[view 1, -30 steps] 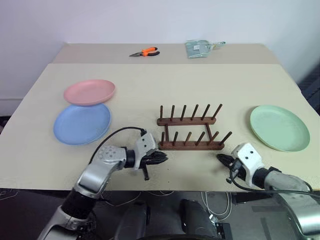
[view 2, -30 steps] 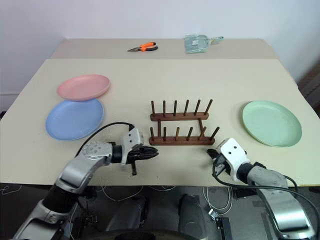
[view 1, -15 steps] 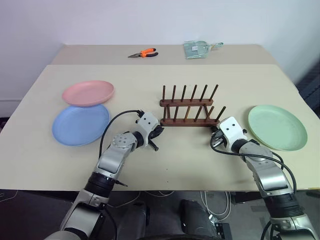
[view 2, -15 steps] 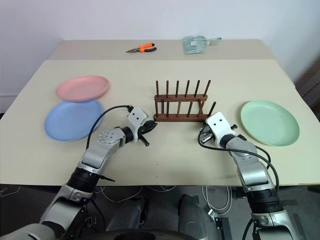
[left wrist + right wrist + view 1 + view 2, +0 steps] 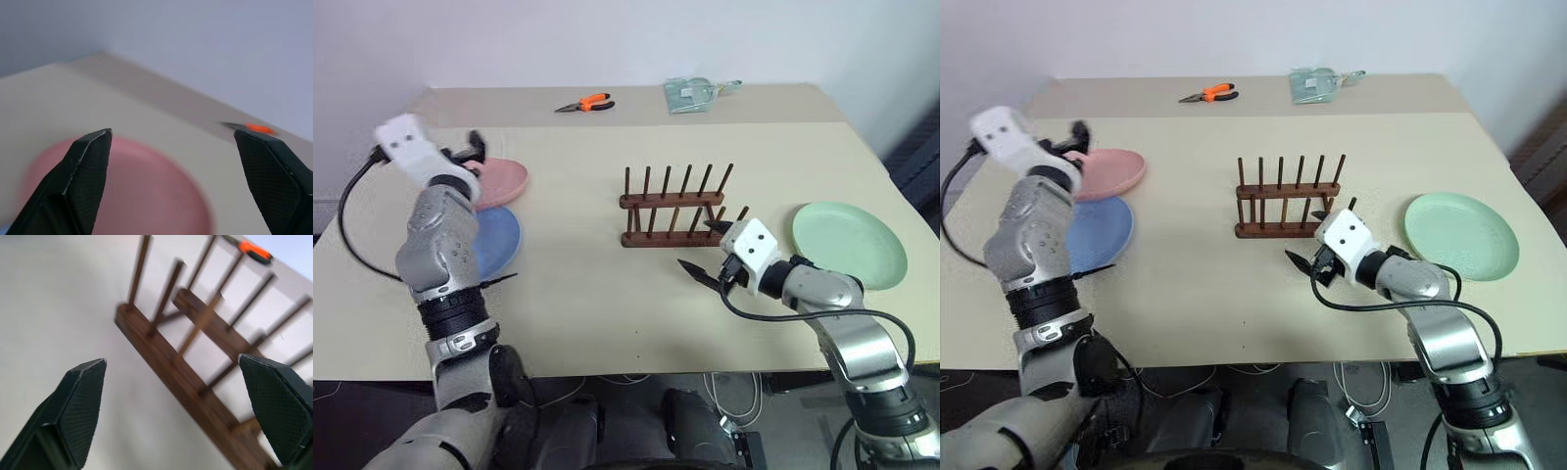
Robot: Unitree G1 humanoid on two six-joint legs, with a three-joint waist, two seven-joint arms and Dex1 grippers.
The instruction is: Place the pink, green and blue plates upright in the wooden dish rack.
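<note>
Left eye view is giving me the wooden dish rack (image 5: 674, 207) standing upright near the middle of the worktop (image 5: 607, 304), its two rows of pegs bare, with no plate sitting in it. The three plates are all lying flat. I am seeing the pink plate (image 5: 501, 181) toward the left side of the worktop, with its near edge overlapping the far edge of the blue plate (image 5: 499, 240), which is lying just in front of it. The green plate (image 5: 850, 244) is resting alone on the right side, well apart from the other two and a little way right of the rack.

My left end effector (image 5: 468, 149) is hanging raised in the air over the left part of the pink plate. Left wrist view is showing its two fingers (image 5: 83, 171) standing wide apart with nothing between them, the pink plate lying blurred below them.

My right end effector (image 5: 705, 257) is hovering just in front of the rack's right end, clear of the worktop. Right wrist view is showing its fingers (image 5: 80, 406) spread wide and gripping nothing, with the rack stretching across between them.

Farther back, orange-handled pliers (image 5: 584, 102) and a clear plastic packet (image 5: 693, 94) are lying on a second worktop (image 5: 509, 103) against the wall.
</note>
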